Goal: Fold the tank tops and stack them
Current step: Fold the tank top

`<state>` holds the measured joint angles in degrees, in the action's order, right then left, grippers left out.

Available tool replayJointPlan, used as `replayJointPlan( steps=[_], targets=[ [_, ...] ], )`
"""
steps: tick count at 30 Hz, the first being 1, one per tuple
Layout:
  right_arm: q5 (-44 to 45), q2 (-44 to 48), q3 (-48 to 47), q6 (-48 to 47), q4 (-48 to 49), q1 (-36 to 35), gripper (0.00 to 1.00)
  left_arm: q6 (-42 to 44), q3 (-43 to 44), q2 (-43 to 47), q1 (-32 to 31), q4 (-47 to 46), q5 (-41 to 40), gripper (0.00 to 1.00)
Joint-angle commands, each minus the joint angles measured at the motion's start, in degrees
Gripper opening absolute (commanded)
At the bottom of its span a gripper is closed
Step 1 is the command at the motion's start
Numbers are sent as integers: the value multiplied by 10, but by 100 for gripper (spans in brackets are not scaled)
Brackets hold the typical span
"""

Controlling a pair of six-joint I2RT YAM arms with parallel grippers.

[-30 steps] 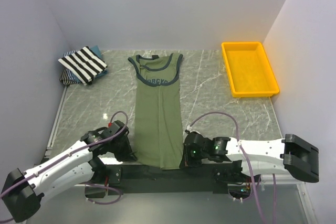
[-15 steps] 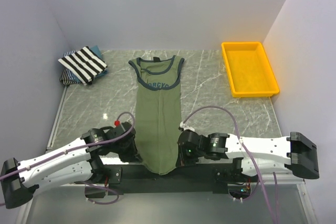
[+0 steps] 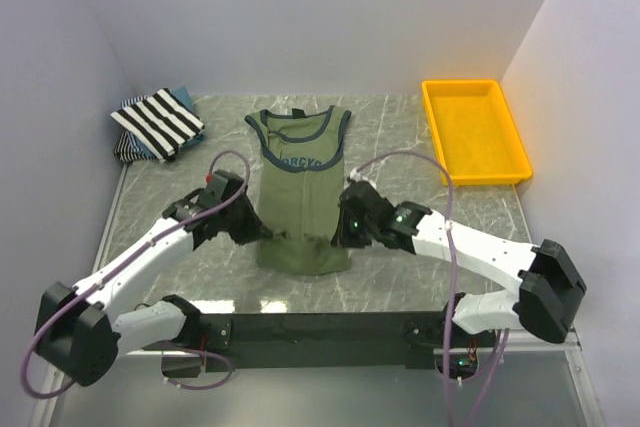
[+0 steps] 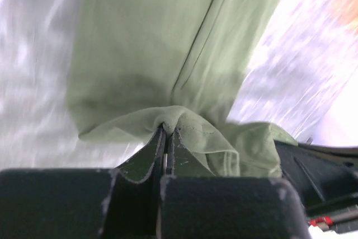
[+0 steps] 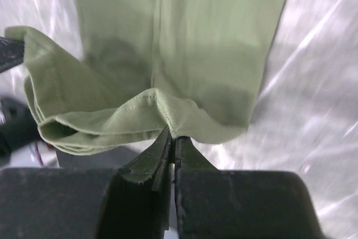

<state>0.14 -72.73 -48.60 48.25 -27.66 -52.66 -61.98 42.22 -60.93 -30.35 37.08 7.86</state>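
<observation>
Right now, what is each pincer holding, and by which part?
The left pincer and the right pincer each pinch the olive-green tank top by its bottom hem.

Tray right of tank top

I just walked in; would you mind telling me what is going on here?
The two arms are folding the olive-green tank top. The left pincer and right pincer are each shut on its bottom hem, held over the shirt's middle with the lower part doubled. A striped tank top lies folded at the far left corner.
</observation>
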Motion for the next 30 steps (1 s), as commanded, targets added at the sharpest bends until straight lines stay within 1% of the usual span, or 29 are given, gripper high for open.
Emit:
replayJointPlan(
  steps=[1,5,7,10,15,19,28,30],
  targets=[
    [35,-33,-67,-64,27,44,0,52,45,-46,35,-84,0,0],
    [52,-105,-124,-104,42,80,0,57,81,-109,63,-144,-5,0],
    [56,-130,-163,-115,46,96,0,56,92,-148,71,-162,-1,0],
    [57,-181,-216,-133,48,113,0,55,131,-199,78,-188,2,0],
    [57,-253,-284,-153,43,142,0,57,185,-252,93,-195,-10,0],
    [49,-289,-329,-159,40,164,0,58,217,-288,107,-203,-11,0],
    [39,-367,-408,-166,25,192,0,68,264,-371,142,-219,-6,0],
    [38,-385,-417,-169,24,197,0,70,265,-387,154,-236,13,0]
  ],
)
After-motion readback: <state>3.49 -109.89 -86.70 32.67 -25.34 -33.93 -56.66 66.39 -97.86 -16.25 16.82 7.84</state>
